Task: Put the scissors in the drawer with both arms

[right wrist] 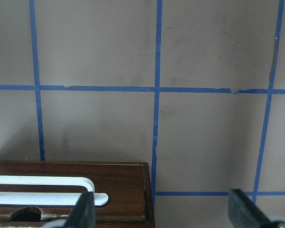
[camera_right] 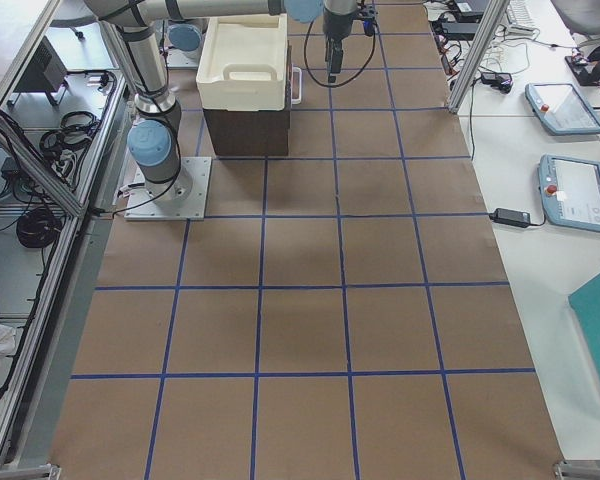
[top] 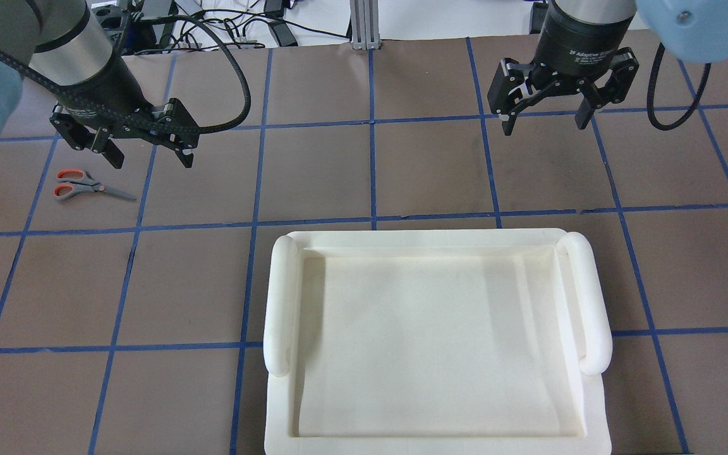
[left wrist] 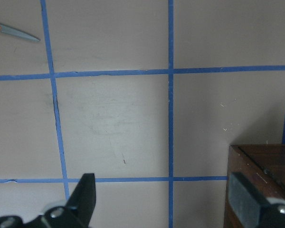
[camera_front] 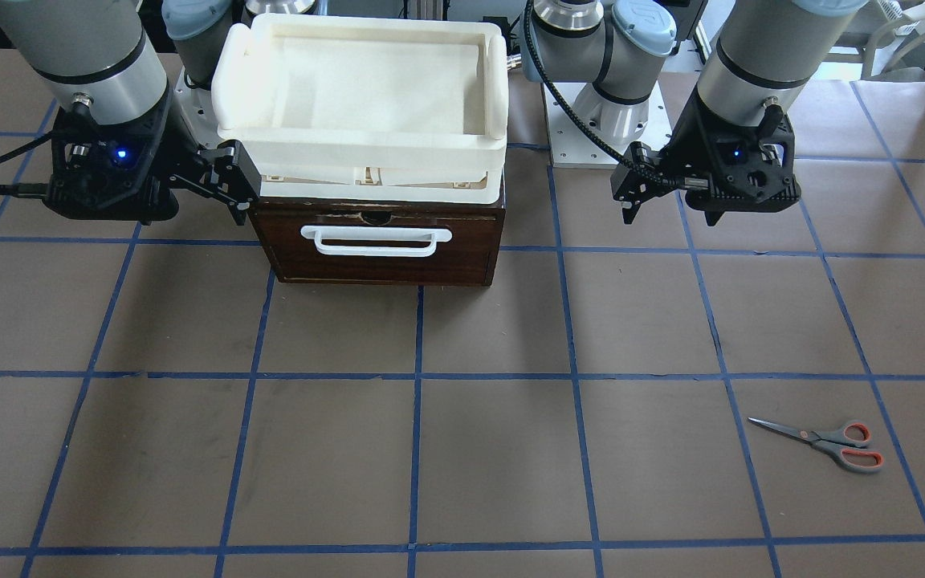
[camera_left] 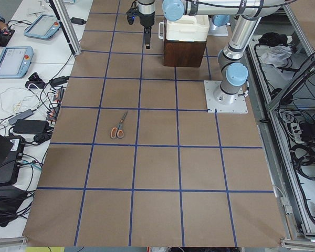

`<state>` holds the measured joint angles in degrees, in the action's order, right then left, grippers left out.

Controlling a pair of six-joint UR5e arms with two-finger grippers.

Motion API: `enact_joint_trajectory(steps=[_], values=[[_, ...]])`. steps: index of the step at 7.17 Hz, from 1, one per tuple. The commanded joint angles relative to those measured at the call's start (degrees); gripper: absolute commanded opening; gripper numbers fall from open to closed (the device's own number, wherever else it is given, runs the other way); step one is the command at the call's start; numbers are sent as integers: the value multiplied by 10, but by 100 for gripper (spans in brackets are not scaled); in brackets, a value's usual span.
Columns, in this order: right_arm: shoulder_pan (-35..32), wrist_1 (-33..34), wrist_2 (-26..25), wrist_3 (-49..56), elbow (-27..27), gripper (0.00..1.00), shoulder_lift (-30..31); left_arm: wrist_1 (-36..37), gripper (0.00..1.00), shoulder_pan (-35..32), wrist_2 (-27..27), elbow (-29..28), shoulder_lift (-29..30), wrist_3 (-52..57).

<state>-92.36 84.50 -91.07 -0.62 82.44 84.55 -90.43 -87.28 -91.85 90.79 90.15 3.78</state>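
— Where do we find the scissors (camera_front: 824, 444)?
— Flat on the bench (camera_front: 495, 449), near the left jaws but outside them, and well apart from the drawer (camera_front: 382, 261). We see the left jaws and right jaws both wide open, holding nothing.
— Their look?
— Slim dark blades closed; grey handles, orange-red inside.

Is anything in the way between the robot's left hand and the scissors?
No, nothing visible. Only bare table lies between the open left gripper and the scissors. But the drawer is shut, so the scissors cannot go in yet.
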Motion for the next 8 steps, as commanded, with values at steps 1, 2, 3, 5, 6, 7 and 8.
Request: enact_joint_trajectory(steps=[1,2,3,5,6,7,8], values=[[2,2,7,1,0,100,-1,0,100,0,0,0,0,0],[2,8,9,-2,1,100,-6,6,100,0,3,0,4,1],[2,8,9,-3,4,100,-4,9,100,3,3,-1,7,3],[2,13,-1,-10,11,100,-2,75,100,26,1,0,40,86],[8,16,-2,-89,11,100,-3,85,100,38,3,0,52,115],[11,50,-1,-182,11,100,-5,117,100,61,2,0,69,194],[10,63,-2,-249,13,100,-10,127,100,98,2,1,93,300]])
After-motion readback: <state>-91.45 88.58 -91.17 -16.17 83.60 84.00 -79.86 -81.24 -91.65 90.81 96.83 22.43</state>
